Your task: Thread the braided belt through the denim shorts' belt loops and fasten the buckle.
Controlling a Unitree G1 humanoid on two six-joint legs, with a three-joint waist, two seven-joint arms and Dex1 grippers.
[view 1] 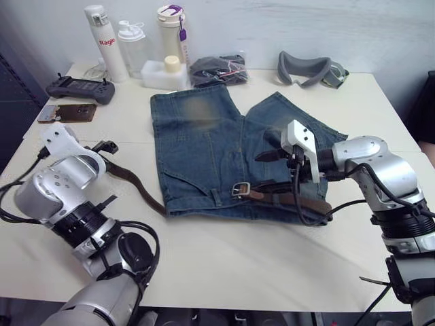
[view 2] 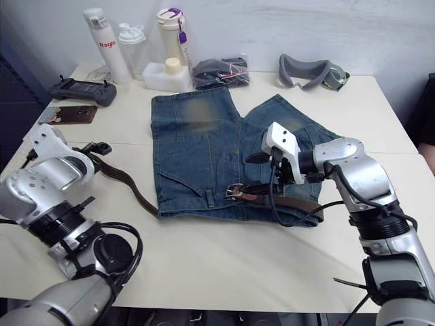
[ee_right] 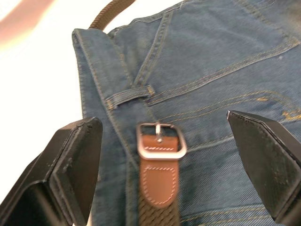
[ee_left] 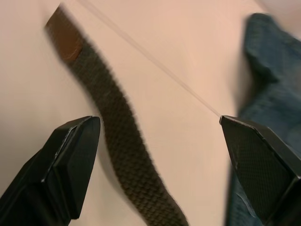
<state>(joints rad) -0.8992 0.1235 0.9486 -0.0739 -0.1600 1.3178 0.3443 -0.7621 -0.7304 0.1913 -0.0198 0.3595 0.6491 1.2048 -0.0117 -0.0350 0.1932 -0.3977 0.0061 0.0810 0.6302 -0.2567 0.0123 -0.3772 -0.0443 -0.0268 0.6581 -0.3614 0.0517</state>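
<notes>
belt on shorts, bottles behind

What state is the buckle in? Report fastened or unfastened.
Unfastened. The buckle lies bare on the denim shorts; the braided belt's tip end trails across the table.

I stand at a white table that runs up to a pale wall; a thin seam crosses the tabletop from side to side. Soft, even light falls on it, with faint shadows. Along the far edge, by the wall, stand a white bottle with red lettering, a clear bottle and a cream bottle with a purple tag. A grey controller and a phone lie at the far left. A dark bundle and grey goggles lie further right.
</notes>
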